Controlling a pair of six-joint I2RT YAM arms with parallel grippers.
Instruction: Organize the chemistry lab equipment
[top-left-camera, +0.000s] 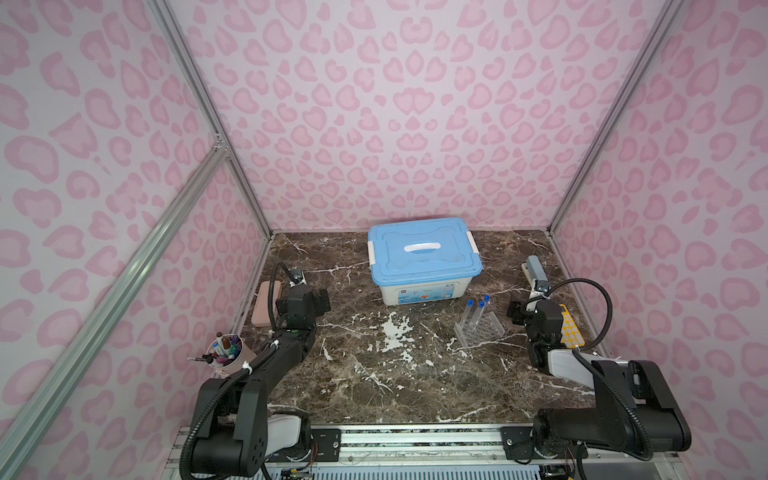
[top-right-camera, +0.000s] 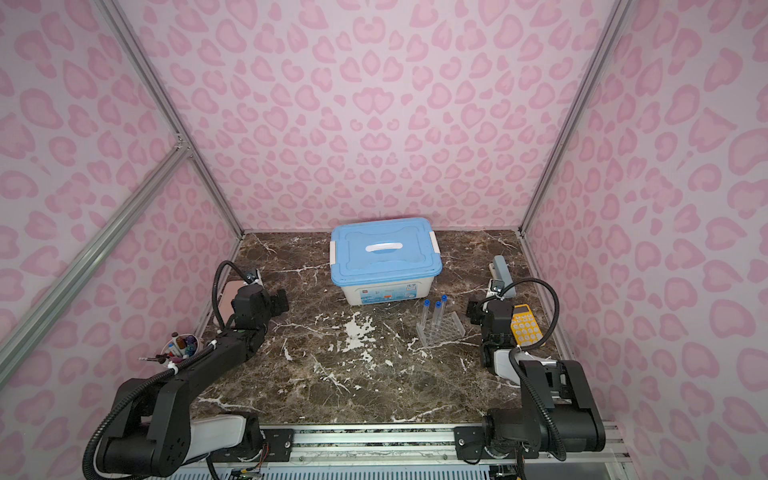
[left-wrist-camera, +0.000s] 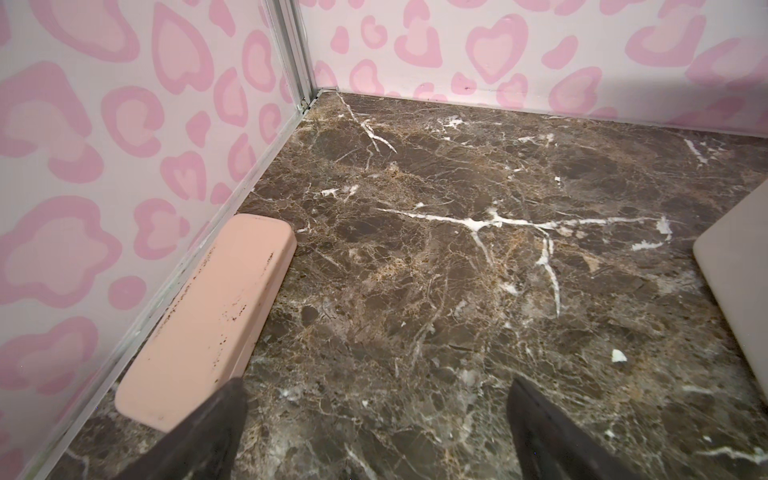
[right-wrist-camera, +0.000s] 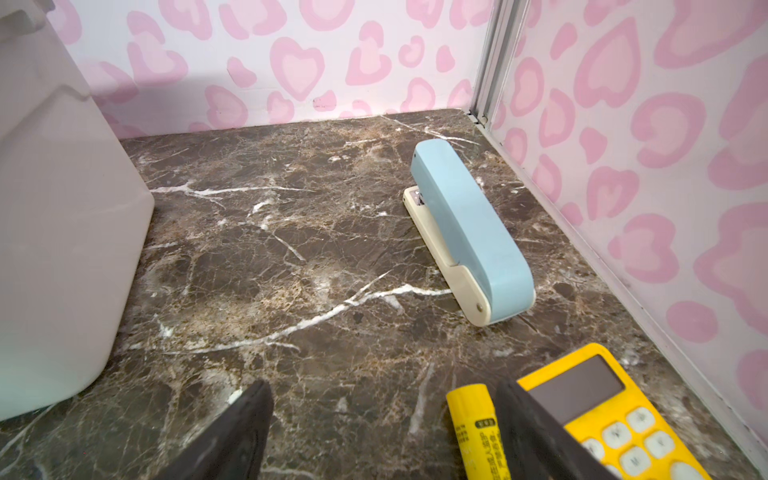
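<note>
Your left fingers (left-wrist-camera: 216, 428) stand wide apart and empty above the surface (left-wrist-camera: 415, 270). Your right fingers (right-wrist-camera: 232, 432) do too, beside the calculator (right-wrist-camera: 602, 407). Three tubes (top-left-camera: 481, 313) stand in the rack (top-left-camera: 484, 332), just before the box (top-left-camera: 424, 257).

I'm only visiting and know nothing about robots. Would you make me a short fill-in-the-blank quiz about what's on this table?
1. The clear rack holds ___ blue-capped test tubes.
2. The lid of the storage box is coloured ___.
3. The calculator beside the glue stick is ___.
4. The left claw and the right claw are both ___, gripping nothing.

Missing words: three; blue; yellow; open.
</note>
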